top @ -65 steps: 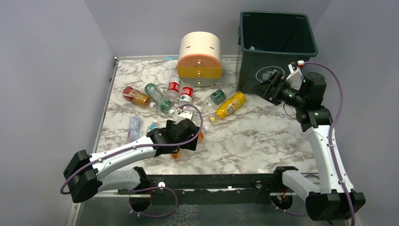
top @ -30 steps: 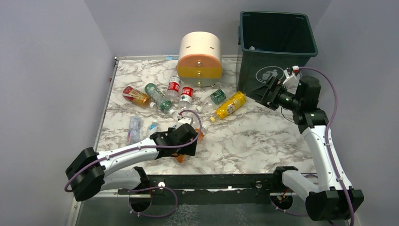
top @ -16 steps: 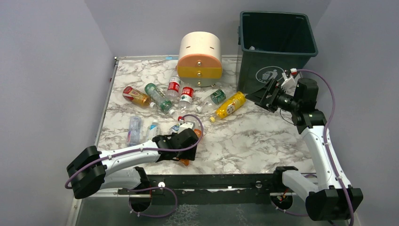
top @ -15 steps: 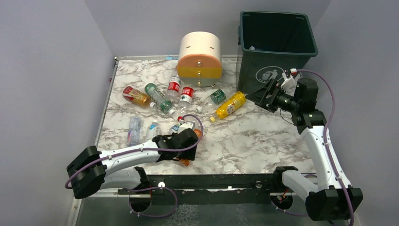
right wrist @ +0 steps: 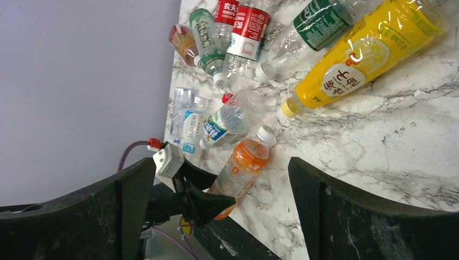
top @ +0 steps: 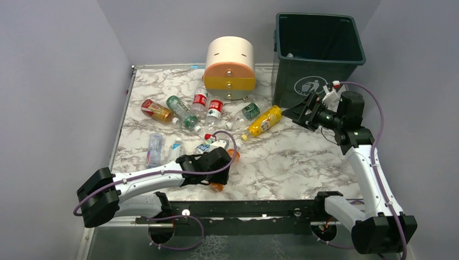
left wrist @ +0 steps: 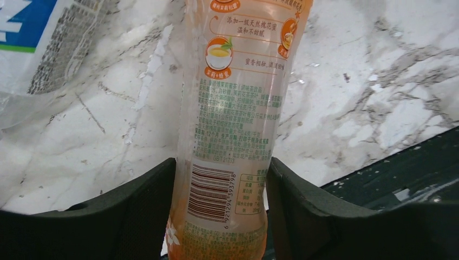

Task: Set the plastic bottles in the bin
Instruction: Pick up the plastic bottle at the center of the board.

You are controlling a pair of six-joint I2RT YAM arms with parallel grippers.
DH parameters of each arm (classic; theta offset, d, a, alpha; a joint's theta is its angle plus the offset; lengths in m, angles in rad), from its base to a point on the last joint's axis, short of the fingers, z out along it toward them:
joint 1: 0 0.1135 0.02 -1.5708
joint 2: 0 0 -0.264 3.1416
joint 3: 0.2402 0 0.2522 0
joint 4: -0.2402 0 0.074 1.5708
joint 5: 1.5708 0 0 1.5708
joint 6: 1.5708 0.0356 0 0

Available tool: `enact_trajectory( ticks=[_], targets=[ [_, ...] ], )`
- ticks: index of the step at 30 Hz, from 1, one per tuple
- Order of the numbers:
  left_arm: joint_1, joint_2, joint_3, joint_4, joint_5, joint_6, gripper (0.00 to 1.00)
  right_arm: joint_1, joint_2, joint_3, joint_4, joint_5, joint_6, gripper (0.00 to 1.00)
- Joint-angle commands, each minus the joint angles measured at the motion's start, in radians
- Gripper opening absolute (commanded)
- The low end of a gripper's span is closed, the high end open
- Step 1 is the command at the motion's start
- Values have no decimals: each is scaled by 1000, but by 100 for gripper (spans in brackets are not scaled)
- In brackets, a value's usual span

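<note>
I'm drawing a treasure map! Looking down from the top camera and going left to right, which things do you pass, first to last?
First the brown bottle → orange bottle → yellow bottle → green bin.

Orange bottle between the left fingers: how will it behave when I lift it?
The orange bottle looks thin-walled under a glossy label, so it may dent or slip in the left gripper. The grip sits near its base, so the capped end could droop. It is round and lying on the table; if released, it would probably roll.
</note>
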Motion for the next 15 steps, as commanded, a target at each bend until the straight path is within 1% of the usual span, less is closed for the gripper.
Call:
enact_trajectory(
  ticks=[1, 15],
  targets=[
    [-19, -36, 62, 16, 24, 10, 54, 1, -10, -15, 26, -36, -11, 96],
    [-39, -96, 119, 17, 34, 23, 54, 1, 25, -43, 29, -64, -15, 96]
  ],
)
